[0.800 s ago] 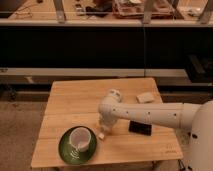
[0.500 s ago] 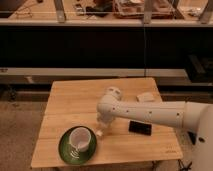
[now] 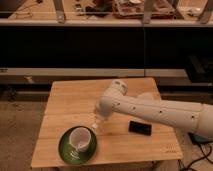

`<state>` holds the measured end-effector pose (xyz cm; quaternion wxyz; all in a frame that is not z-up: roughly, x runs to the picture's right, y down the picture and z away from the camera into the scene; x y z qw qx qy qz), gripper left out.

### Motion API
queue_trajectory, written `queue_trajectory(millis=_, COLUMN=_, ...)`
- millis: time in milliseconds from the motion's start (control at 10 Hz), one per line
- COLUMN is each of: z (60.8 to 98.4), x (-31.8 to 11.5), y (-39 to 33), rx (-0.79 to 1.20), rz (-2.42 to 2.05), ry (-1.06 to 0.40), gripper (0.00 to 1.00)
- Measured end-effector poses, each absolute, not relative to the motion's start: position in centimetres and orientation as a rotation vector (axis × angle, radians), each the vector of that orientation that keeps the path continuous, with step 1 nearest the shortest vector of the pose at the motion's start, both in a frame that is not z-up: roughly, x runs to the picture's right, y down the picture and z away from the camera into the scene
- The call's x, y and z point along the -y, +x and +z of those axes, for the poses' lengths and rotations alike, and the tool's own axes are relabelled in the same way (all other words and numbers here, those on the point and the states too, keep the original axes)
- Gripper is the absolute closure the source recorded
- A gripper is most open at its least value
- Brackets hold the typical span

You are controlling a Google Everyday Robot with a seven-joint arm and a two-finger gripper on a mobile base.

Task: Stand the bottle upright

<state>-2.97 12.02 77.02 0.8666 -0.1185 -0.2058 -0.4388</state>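
Observation:
My white arm reaches from the right across the wooden table (image 3: 75,102). My gripper (image 3: 98,120) hangs from the arm's end over the middle of the table, just right of and above the green plate. A small pale shape at its tip (image 3: 94,125) may be the bottle. I cannot make out its outline or whether it stands or lies. The arm hides the table behind it.
A green plate (image 3: 66,151) with a white cup (image 3: 80,138) on it sits at the front left of the table. A flat black object (image 3: 140,128) lies right of the gripper. A pale object (image 3: 148,95) shows behind the arm. Dark shelving runs behind the table.
The gripper end has risen a little and drifted slightly left, staying beside the plate. The plate, cup and black object have not moved.

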Motion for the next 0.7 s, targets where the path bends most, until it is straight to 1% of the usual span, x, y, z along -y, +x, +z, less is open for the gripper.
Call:
queue_trajectory(millis=500, z=77.2, x=-12.2, y=-2.8, rx=0.439, rz=-0.902, ry=-0.272, gripper=0.85)
queue_trajectory(millis=700, z=76.8, x=-10.7, y=-2.9, rx=0.471, rz=-0.814, ry=-0.257, gripper=0.85)
